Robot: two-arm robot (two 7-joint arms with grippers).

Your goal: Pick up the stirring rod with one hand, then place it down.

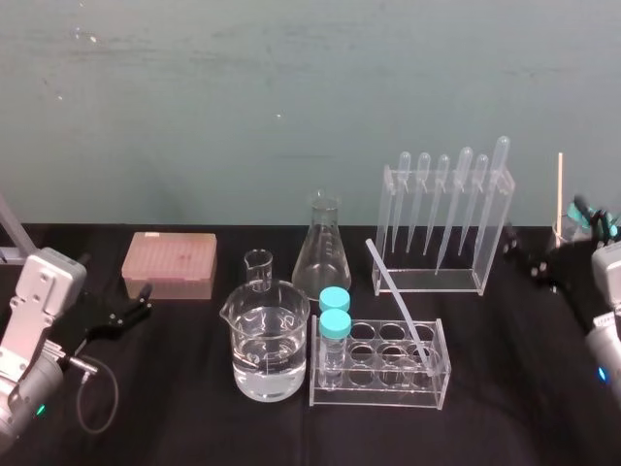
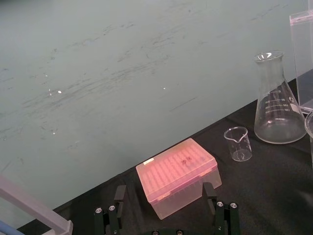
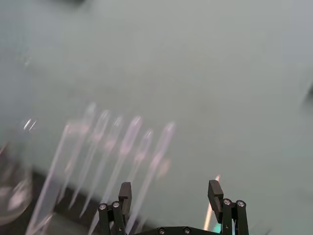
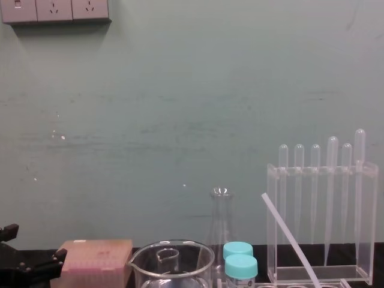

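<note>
Well, I count one stirring rod (image 1: 397, 299), six pipettes (image 1: 443, 199) hung in their clear rack (image 1: 427, 280), two teal-capped tubes (image 1: 335, 316), two beakers, one flask (image 1: 323, 252) and one pink tip box (image 1: 170, 264). The head view shows the rod's foot in a tube rack (image 1: 378, 388) hole at five o'clock, its top leaning toward eleven; the chest view adds wall sockets (image 4: 55, 11). The large beaker (image 1: 291, 335) holds clear liquid. My left gripper (image 2: 164, 195), at nine o'clock, and right gripper (image 3: 169, 192), at three, both have fingers apart, holding nothing.
</note>
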